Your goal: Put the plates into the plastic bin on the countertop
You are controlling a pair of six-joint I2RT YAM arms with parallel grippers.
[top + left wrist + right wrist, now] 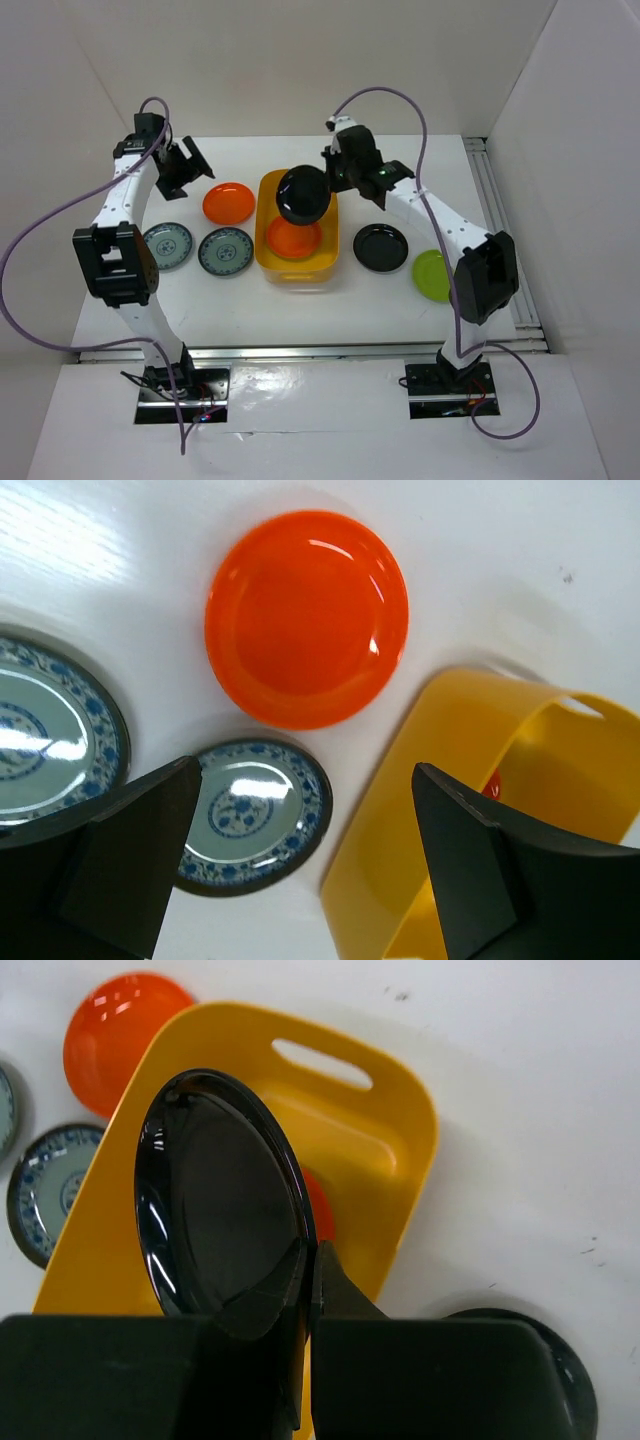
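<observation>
The yellow-orange plastic bin point(296, 262) stands mid-table with an orange plate point(293, 239) inside it. My right gripper point(333, 180) is shut on the rim of a glossy black plate point(303, 194), holding it tilted above the bin; it also shows in the right wrist view point(215, 1200). My left gripper point(185, 165) is open and empty, above the second orange plate point(228, 202). Two grey-blue patterned plates point(226, 251) point(167, 246) lie left of the bin. A second black plate point(381, 247) and a lime green plate point(433, 275) lie right of it.
White walls enclose the countertop point(340, 295) on the left, back and right. A metal rail point(500, 210) runs along the right edge. In the left wrist view the bin's wall point(400, 820) lies to the right, the orange plate point(306, 615) ahead.
</observation>
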